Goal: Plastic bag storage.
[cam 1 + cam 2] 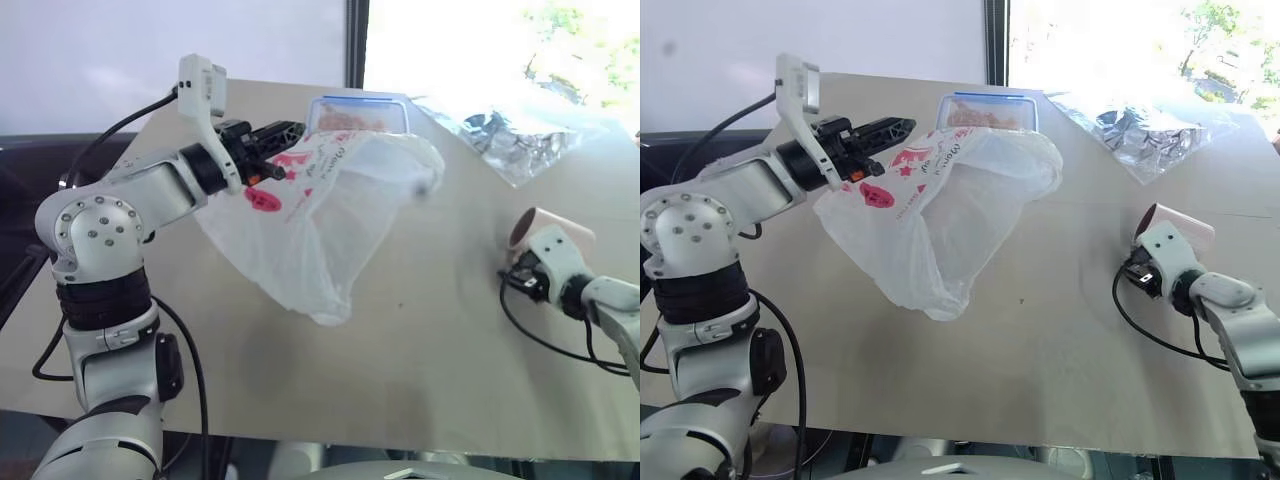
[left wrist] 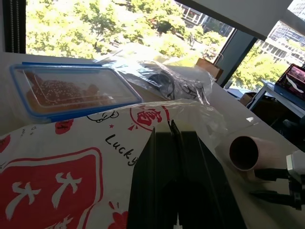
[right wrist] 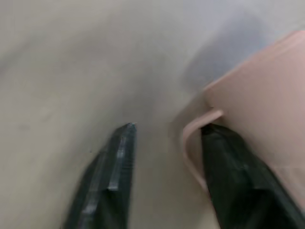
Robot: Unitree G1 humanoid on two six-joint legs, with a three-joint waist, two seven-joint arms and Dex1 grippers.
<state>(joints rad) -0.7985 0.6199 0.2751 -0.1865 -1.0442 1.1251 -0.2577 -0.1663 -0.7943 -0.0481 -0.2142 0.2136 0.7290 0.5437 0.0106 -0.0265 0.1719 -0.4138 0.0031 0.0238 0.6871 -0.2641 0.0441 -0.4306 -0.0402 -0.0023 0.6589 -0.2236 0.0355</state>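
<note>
The plastic bag [image 1: 320, 220], thin translucent white with red prints, hangs from my left gripper [image 1: 290, 132], which is shut on its upper edge above the table. The bag's mouth gapes toward the right and its lower end sags down to the tabletop. In the left wrist view the closed fingers [image 2: 190, 181] press on the printed film [image 2: 71, 181]. My right gripper [image 3: 169, 128] is low at the table's right side, open, beside a pink cup [image 3: 267, 95] lying on its side. The cup's handle [image 3: 190, 138] sits just inside one finger.
A food box with a blue lid [image 1: 358, 112] stands at the table's far edge behind the bag. A clear shiny wrapper [image 1: 520, 140] lies at the far right. The beige table [image 1: 420, 360] has bare surface in front of the bag.
</note>
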